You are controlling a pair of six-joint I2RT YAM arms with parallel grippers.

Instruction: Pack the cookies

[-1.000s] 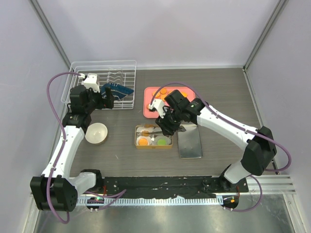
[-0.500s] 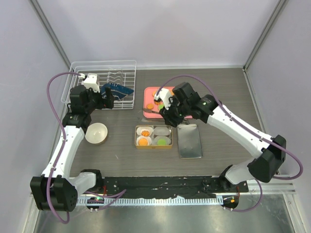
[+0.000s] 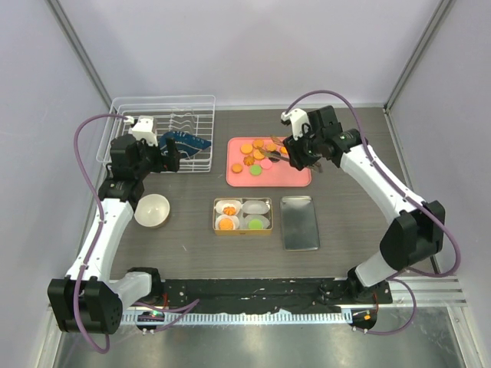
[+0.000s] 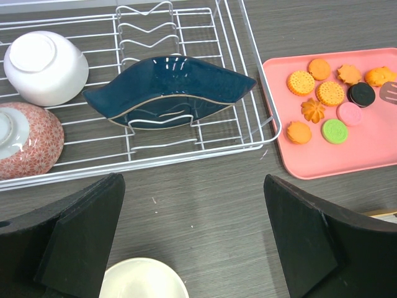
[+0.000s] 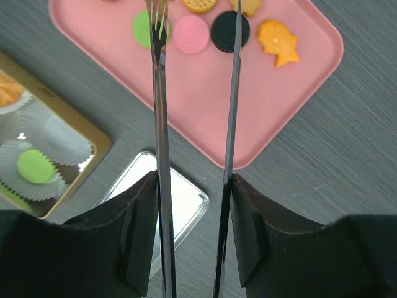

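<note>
Crockery, tray and tin on a dark grey wood-grain table [image 3: 353, 153]

A white wire dish rack [image 4: 205, 37] stands at the far left and holds a dark blue wavy-rimmed ceramic dish [image 4: 167, 87] propped in its right half. At the rack's left end are a plain white bowl [image 4: 46, 67] and, nearer, a red-patterned bowl [image 4: 28, 139]. A cream round bowl [image 3: 152, 210] sits on the table just near of the rack. Right of the rack lies a pink rectangular plastic tray [image 3: 288, 178]. Near of the tray is a gold rectangular tin [image 3: 215, 216] lined with white fluted paper cups [image 3: 255, 206], and its flat silver lid [image 3: 300, 222] lies just to the right. Two thin metal blades, seemingly tongs [image 5: 162, 155], reach over the tray.
</note>
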